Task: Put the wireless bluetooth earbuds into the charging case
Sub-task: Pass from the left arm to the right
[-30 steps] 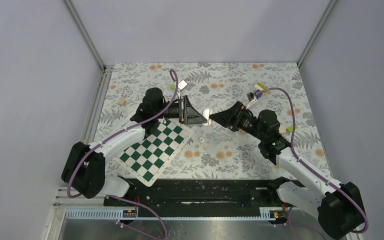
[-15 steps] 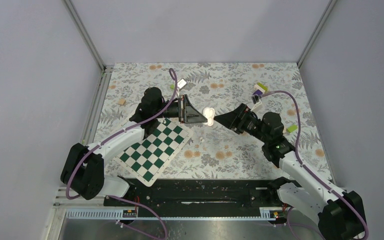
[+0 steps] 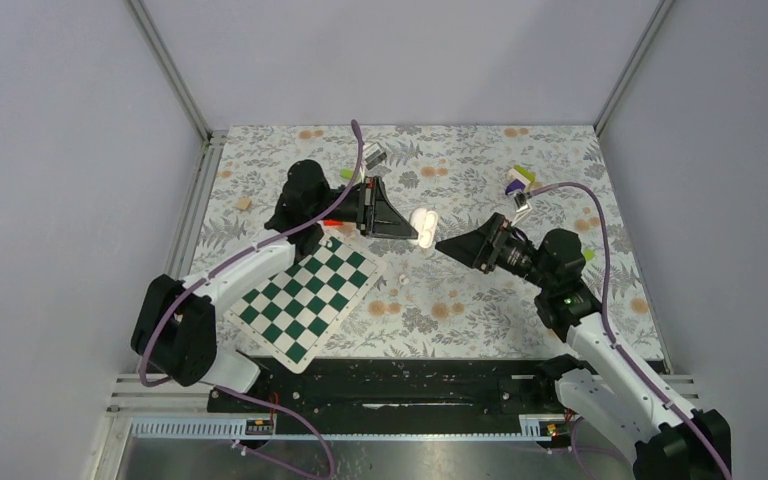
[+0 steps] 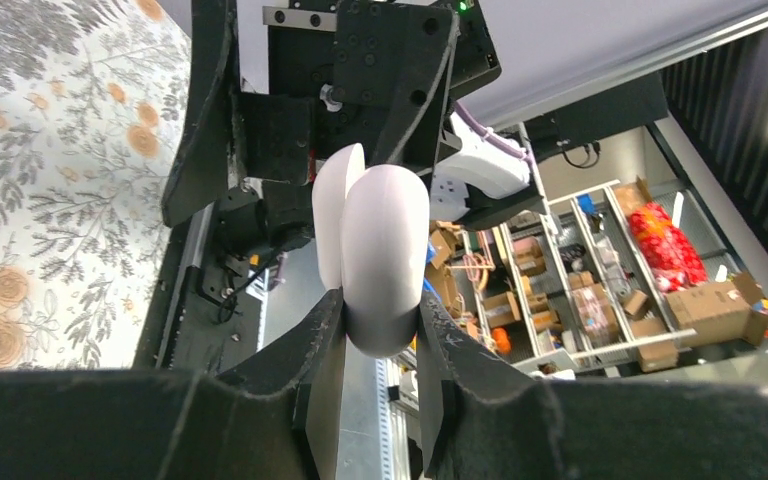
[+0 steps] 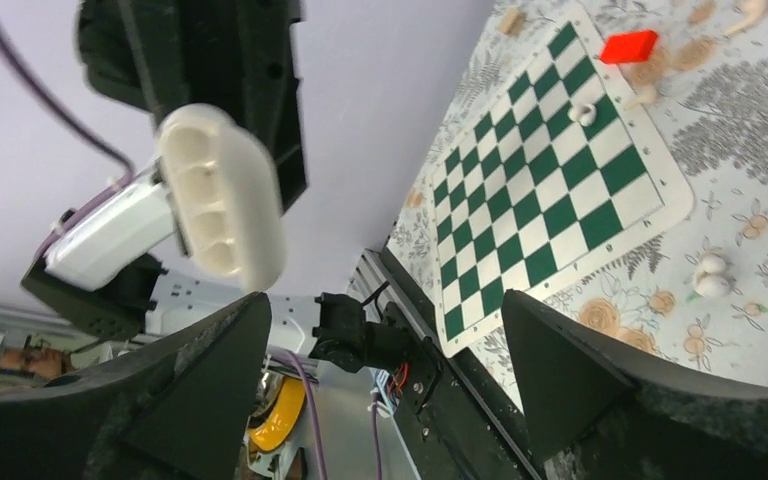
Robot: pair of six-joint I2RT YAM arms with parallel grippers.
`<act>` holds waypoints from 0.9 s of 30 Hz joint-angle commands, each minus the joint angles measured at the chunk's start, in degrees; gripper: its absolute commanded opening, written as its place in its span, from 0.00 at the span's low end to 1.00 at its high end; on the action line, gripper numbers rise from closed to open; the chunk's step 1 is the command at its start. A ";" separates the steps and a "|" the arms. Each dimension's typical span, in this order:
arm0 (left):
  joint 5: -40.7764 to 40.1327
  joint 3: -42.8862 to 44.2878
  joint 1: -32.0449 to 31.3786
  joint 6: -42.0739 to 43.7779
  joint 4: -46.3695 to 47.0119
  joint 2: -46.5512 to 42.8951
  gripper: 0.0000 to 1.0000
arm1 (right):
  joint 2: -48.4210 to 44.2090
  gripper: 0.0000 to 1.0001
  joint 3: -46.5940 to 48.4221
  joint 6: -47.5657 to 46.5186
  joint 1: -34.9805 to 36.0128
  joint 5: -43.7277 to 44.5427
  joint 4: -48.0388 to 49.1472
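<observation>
the smooth white case (image 4: 380,255), rounded like a pill with its lid ajar, hung over the floral tabletop (image 3: 480,300) near centre, its lower end pinched by the left fingers (image 4: 312,345). the matte black right fingers (image 5: 210,360), spread wide, had backed off it toward 4 o'clock.

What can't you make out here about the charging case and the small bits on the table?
- Charging case interior: left wrist view, turned away, left gripper holding it.
- Its wells: right wrist view, blurred; filled or empty unclear.
- White pieces beside the chessboard: right wrist view, too small to name.
- Pale thing, same view: cut off by top edge.
</observation>
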 commanded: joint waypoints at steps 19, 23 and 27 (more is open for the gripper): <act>4.28 7.66 0.24 -46.02 54.84 11.99 0.00 | 13.45 0.95 0.41 25.10 -5.04 -13.84 63.28; 4.23 6.87 0.19 -45.89 54.85 11.60 0.00 | 14.05 0.94 1.60 24.48 -5.03 -13.33 63.46; 3.89 6.22 0.13 -45.54 54.84 11.43 0.00 | 14.50 0.92 3.14 24.79 -5.04 -13.74 63.55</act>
